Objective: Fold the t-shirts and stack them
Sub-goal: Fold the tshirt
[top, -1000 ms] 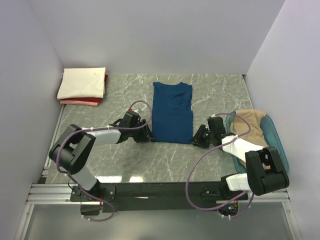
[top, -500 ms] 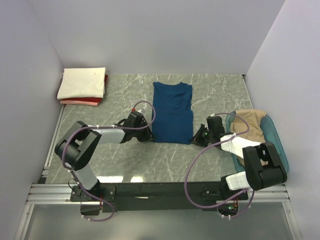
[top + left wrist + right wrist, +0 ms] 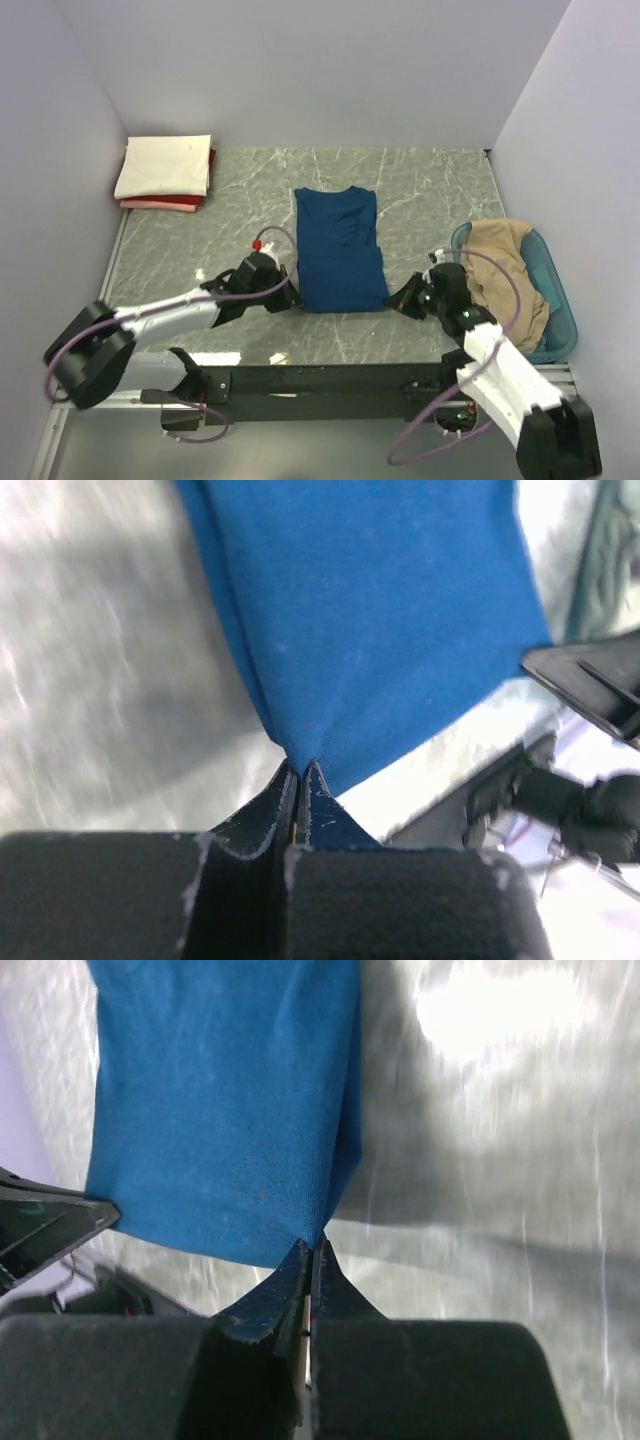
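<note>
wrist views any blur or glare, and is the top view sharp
Left wrist: table smeared with blur, blue shirt soft, left pincer crisp. Right wrist: bright glare on the table at upper right, streaky blur below it. Top external: evenly lit, sharp except for the blurred moving arms, bright white glare near the front edge.

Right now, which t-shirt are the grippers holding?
The dark blue t-shirt, pinched at both near corners; the cream one lies folded far left, the tan one in the tub.

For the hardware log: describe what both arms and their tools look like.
Both the left arm and right arm have black joints, pale grey-white links and a looping purple cable. The left tool and right tool are black, tapering to wedges, with scuffed pale edges.
</note>
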Tool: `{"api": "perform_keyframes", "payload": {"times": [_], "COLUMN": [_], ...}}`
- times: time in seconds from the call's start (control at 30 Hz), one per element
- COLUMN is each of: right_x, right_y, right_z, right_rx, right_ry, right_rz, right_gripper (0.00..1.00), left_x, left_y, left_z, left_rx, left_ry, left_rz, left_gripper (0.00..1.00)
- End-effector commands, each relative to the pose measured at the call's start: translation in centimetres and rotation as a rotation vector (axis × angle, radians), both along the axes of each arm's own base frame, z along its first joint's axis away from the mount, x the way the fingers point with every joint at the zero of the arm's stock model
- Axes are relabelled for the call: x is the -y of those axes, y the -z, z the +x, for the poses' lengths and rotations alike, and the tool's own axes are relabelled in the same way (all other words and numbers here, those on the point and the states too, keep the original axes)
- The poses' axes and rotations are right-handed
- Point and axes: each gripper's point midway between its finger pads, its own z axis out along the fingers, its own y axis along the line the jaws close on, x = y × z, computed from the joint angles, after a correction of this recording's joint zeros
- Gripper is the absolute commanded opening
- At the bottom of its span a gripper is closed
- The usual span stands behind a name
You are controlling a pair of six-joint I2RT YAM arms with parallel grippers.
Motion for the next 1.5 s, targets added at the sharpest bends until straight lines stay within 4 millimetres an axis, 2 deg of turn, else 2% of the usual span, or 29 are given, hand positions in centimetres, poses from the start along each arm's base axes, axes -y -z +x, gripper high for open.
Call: {"api": "perform_keyframes", "payload": {"times": [0.0,0.03,0.17,0.23,0.37,0.47,0.5,0.57,0.6,0.67,0.7,0.8,0.83,0.87,0.9,0.93,0.97,1.0,1.03,1.07,1.2,1.23,1.27,1.3,1.47], "right_x": [0.2,0.3,0.4,0.4,0.4,0.4,0.4,0.6,0.6,0.7,0.6,0.3,0.2,0.2,0.0,-0.1,-0.2,-0.4,-0.5,-0.6,-1.1,-1.1,-1.3,-1.6,-2.3], "right_y": [0.9,0.9,1.1,1.0,0.3,-1.2,-1.7,-3.7,-5.0,-6.3,-7.4,-8.1,-9.5,-9.9,-10.8,-11.2,-11.5,-12.2,-12.4,-12.6,-13.3,-13.4,-13.4,-13.3,-12.6], "right_z": [-3.6,-4.7,-7.0,-7.7,-7.6,-6.8,-6.5,-5.3,-4.7,-3.6,-2.7,-1.2,-0.2,0.5,1.8,2.5,3.1,4.5,5.2,5.9,10.2,11.0,11.7,12.9,17.3], "right_rx": [-0.049,-0.043,-0.038,-0.028,-0.003,0.023,0.032,0.070,0.087,0.113,0.127,0.118,0.157,0.161,0.175,0.183,0.186,0.190,0.189,0.188,0.172,0.168,0.166,0.151,0.115], "right_ry": [-0.017,-0.021,-0.037,-0.045,-0.050,-0.052,-0.052,-0.042,-0.040,-0.032,-0.031,-0.030,-0.029,-0.024,-0.014,-0.017,-0.016,-0.011,-0.015,-0.015,-0.005,-0.004,-0.003,-0.008,-0.010], "right_rz": [0.021,0.030,0.048,0.064,0.066,0.049,0.045,0.023,0.014,-0.008,-0.010,-0.023,-0.022,-0.028,-0.032,-0.037,-0.040,-0.047,-0.055,-0.063,-0.078,-0.074,-0.072,-0.070,-0.058], "right_gripper": [0.00,0.00,0.00,0.00,0.00,0.00,0.00,0.00,0.00,0.00,0.00,0.00,0.00,0.00,0.00,0.00,0.00,0.00,0.00,0.00,0.00,0.00,0.00,0.00,0.00], "left_x": [-1.3,-1.6,-1.8,-2.5,-3.1,-3.5,-3.3,-3.3,-3.0,-2.9,-2.5,-2.2,-2.0,-2.3,-2.0,-1.9,-2.1,-2.0,-2.0,-2.2,-2.8,-2.9,-3.5,-3.4,-4.2], "left_y": [0.5,0.6,0.1,-0.2,-0.8,-1.6,-2.8,-3.6,-4.9,-5.5,-6.6,-7.5,-8.1,-7.8,-9.0,-9.3,-9.7,-10.0,-10.1,-10.2,-10.3,-10.1,-9.0,-9.6,-8.5], "left_z": [-3.0,-3.8,-7.7,-8.1,-8.9,-8.3,-7.9,-7.0,-6.5,-5.4,-4.7,-2.5,-1.7,-0.5,0.2,0.8,2.2,2.8,3.4,5.0,8.5,9.2,10.3,11.3,15.9], "left_rx": [-0.031,-0.037,-0.055,-0.036,-0.025,0.006,0.028,0.055,0.078,0.091,0.116,0.115,0.128,0.121,0.141,0.144,0.155,0.152,0.148,0.149,0.140,0.133,0.103,0.115,0.068], "left_ry": [-0.057,-0.061,-0.035,-0.067,-0.059,-0.078,-0.079,-0.104,-0.102,-0.115,-0.104,-0.085,-0.087,-0.110,-0.095,-0.091,-0.105,-0.099,-0.097,-0.110,-0.132,-0.135,-0.156,-0.155,-0.187], "left_rz": [0.013,0.011,-0.053,-0.070,-0.065,-0.040,-0.049,-0.034,-0.041,-0.030,-0.040,-0.048,-0.060,-0.042,-0.053,-0.052,-0.039,-0.043,-0.041,-0.030,-0.013,-0.010,0.009,0.001,-0.003], "left_gripper": [0.01,0.01,0.01,0.01,0.01,0.01,0.01,0.01,0.01,0.01,0.01,0.00,0.00,0.00,0.00,0.00,0.00,0.00,0.00,0.00,0.00,0.00,0.00,0.00,0.00]}}
